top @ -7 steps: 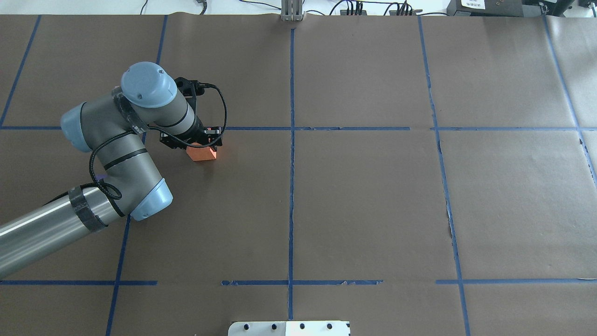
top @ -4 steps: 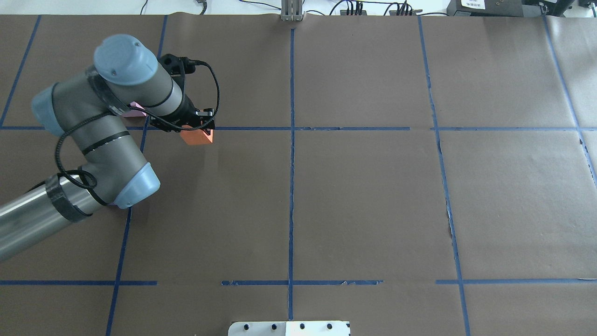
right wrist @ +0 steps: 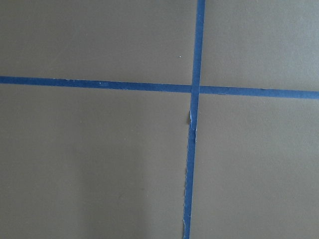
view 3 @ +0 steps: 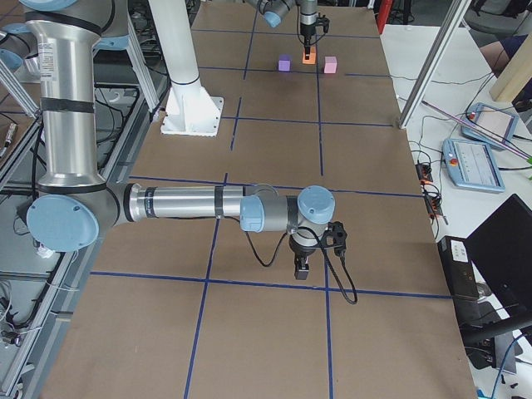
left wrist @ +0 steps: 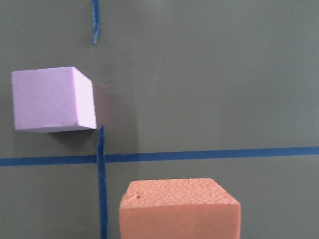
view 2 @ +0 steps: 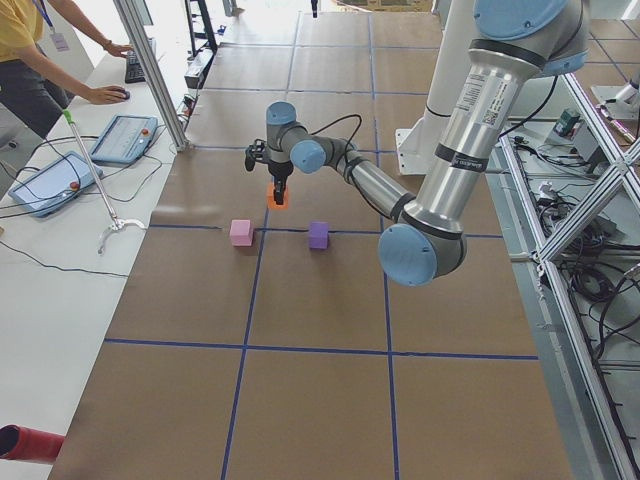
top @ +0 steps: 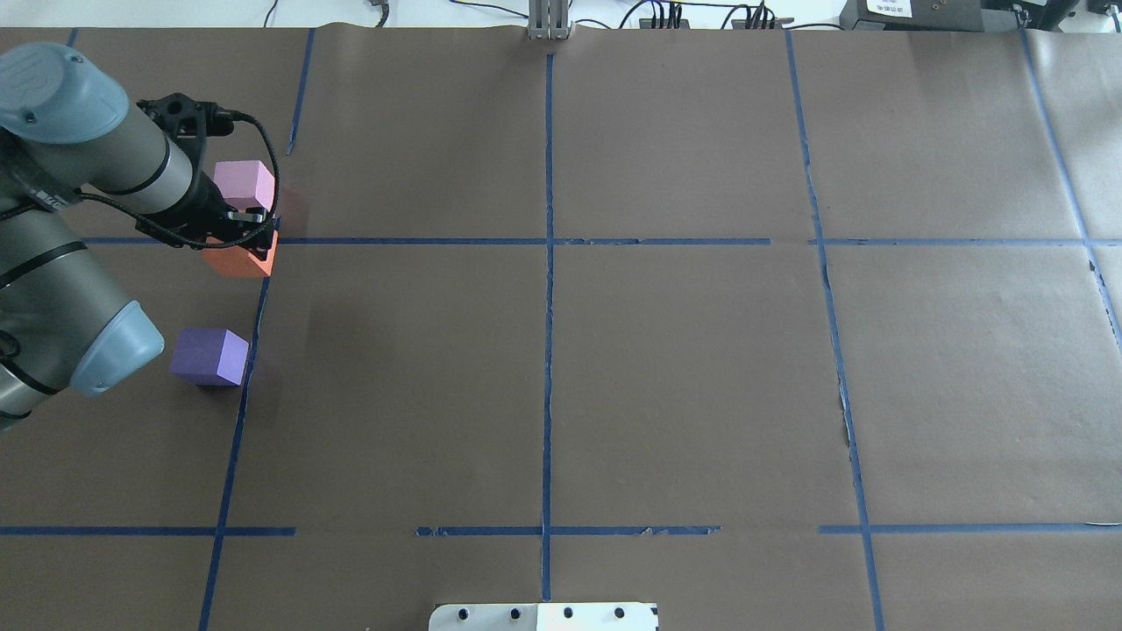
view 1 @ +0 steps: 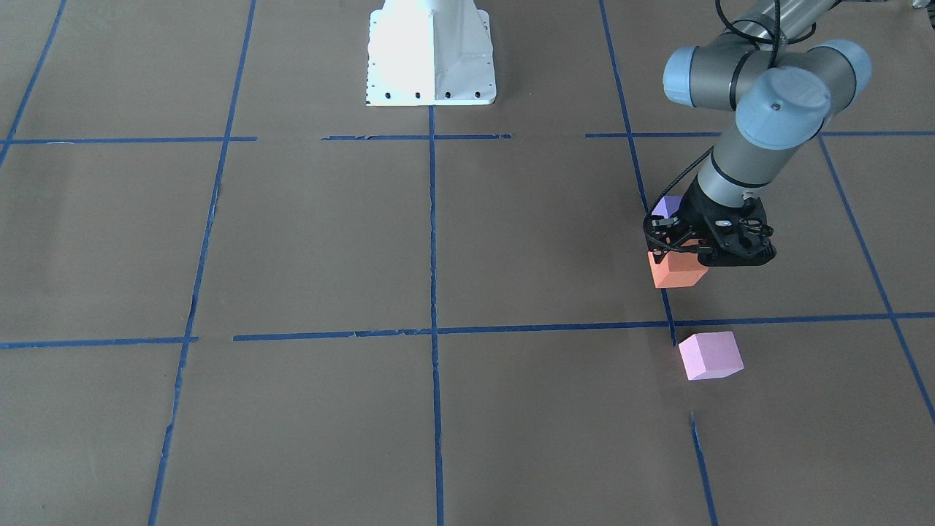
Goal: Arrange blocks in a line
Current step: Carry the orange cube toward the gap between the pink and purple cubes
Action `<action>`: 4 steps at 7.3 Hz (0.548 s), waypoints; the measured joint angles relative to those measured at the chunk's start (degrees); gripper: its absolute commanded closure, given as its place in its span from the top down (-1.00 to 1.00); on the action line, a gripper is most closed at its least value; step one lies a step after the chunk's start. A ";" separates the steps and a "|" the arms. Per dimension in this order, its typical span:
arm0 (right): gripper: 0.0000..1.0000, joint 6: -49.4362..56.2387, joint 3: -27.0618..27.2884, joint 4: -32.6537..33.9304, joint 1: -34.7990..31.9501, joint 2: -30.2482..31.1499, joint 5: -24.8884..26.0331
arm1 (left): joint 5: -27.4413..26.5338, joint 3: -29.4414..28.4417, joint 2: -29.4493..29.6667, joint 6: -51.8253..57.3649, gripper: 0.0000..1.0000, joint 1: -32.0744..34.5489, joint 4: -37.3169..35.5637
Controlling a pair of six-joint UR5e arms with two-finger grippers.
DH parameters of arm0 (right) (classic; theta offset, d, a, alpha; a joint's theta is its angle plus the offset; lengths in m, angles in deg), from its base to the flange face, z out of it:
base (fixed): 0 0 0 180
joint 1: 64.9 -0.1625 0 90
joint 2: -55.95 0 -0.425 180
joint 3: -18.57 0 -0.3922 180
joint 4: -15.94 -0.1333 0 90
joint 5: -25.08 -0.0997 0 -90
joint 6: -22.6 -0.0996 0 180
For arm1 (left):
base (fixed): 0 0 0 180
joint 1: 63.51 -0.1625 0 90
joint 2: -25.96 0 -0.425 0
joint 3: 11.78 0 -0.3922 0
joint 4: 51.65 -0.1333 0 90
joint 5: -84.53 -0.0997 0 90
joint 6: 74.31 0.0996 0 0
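My left gripper [top: 242, 238] is shut on the orange block [top: 238, 261] and holds it well above the brown paper, over a crossing of blue tape lines. The pink block [top: 245, 182] lies just beyond it and the purple block [top: 209, 356] lies nearer me. In the front-facing view the orange block [view 1: 678, 272] sits between the purple block [view 1: 666, 207] and the pink block [view 1: 710, 355]. The left wrist view shows the orange block [left wrist: 179, 209] below and the pink block [left wrist: 52, 99] at upper left. My right gripper [view 3: 303, 270] hangs over the paper far away; I cannot tell whether it is open or shut.
The table is covered in brown paper with a grid of blue tape lines [top: 548, 263]. The white robot base plate [view 1: 431, 51] stands at the near edge. A person [view 2: 35, 60] and tablets [view 2: 50, 180] are beside the table's far side.
My left arm has swung to the left with the orange block in its gripper. The pink and purple blocks, hidden under the arm before, now show.
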 measured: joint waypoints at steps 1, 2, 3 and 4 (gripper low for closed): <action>1.00 0.00 0.00 0.00 0.00 0.00 0.00 | 1.43 -0.18 -1.91 0.32 -0.88 0.12 1.50; 1.00 0.00 0.00 0.00 0.00 0.00 0.00 | 2.10 -1.22 -2.74 0.48 -0.87 0.12 3.43; 1.00 0.00 0.00 0.01 0.00 0.00 0.00 | 2.36 -3.31 -3.03 0.51 -0.87 0.12 6.53; 1.00 0.00 0.00 0.03 0.00 0.00 0.00 | 2.45 -5.08 -3.01 0.50 -0.87 0.06 8.97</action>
